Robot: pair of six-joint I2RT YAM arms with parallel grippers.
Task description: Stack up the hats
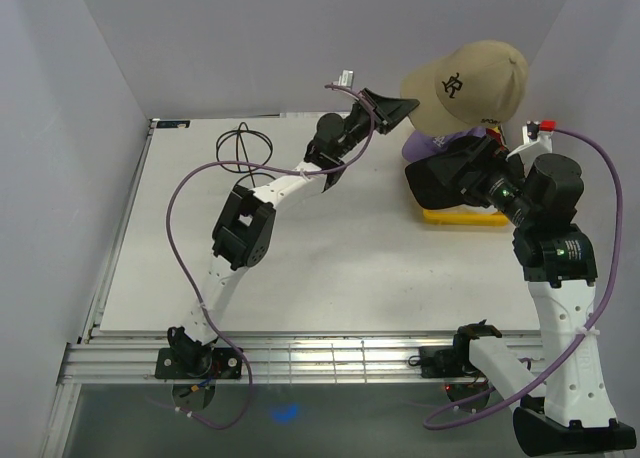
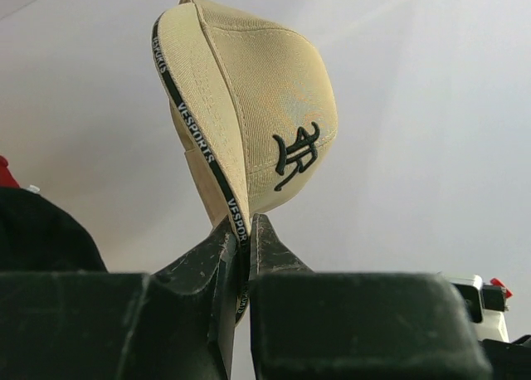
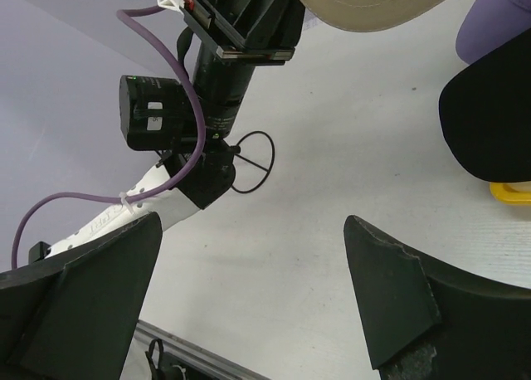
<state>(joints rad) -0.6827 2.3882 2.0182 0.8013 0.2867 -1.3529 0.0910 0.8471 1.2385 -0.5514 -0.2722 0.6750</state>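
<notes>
Left end effector is clamped on the brim edge of the tan cap, held in the air above the lavender cap and black cap at the surface's far right. The tan cap's brim points left and its crown right, with the logo facing forward. Right end effector has its fingers wide apart beside the black cap

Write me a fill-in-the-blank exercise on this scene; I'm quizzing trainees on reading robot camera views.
The cap pinched by the left gripper is ____ in colour.
The right gripper is ____, holding nothing.
The tray under the black cap is ____.
Missing words: tan; open; yellow.
</notes>
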